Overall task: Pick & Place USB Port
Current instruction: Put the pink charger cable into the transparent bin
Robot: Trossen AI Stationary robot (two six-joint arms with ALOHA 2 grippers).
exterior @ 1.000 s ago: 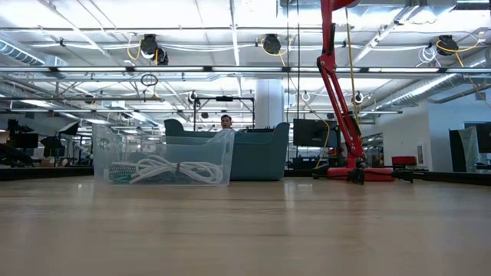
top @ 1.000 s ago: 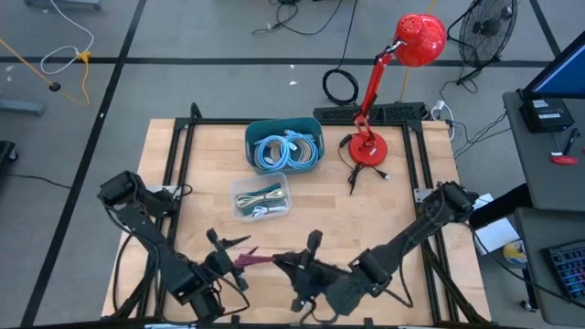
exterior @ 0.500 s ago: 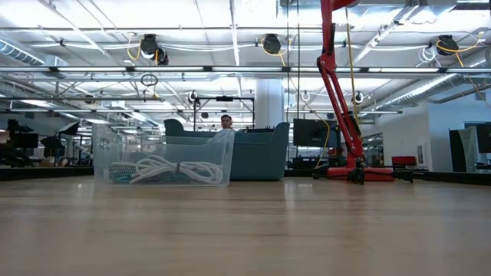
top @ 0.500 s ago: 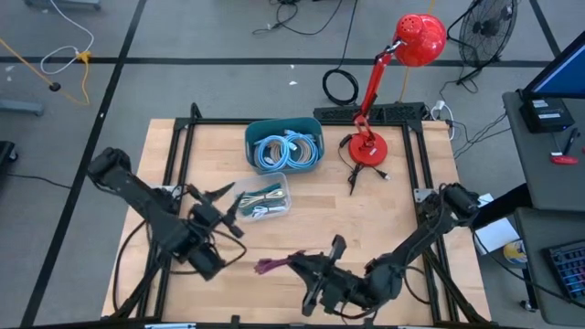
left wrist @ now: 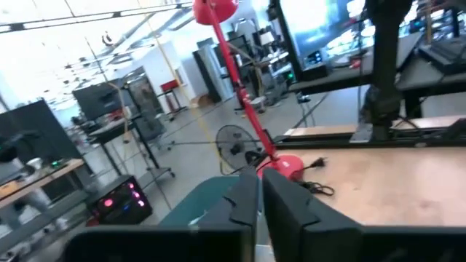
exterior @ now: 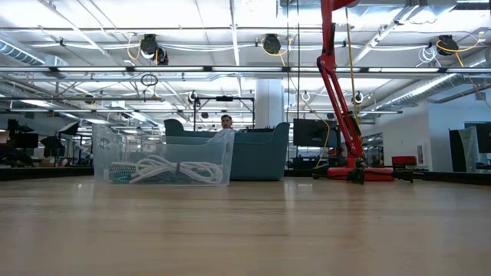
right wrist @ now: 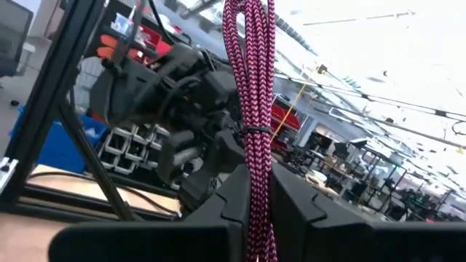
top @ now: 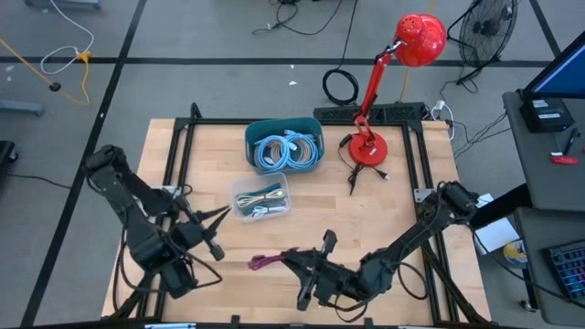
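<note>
Drawn back toward the desk's left edge since a second ago, the left gripper (top: 222,216) is seen with its jaws brought narrow and nothing between them. The magenta USB cable (top: 265,262) is held in the right gripper (top: 294,260), high over the desk (top: 402,196) near its front edge.

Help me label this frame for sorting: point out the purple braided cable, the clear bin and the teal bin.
purple braided cable (right wrist: 251,94): right wrist view, on the bundled strands above the tie.
clear bin (top: 281,196): high view, on its right rim.
teal bin (top: 284,125): high view, on its far rim.
</note>
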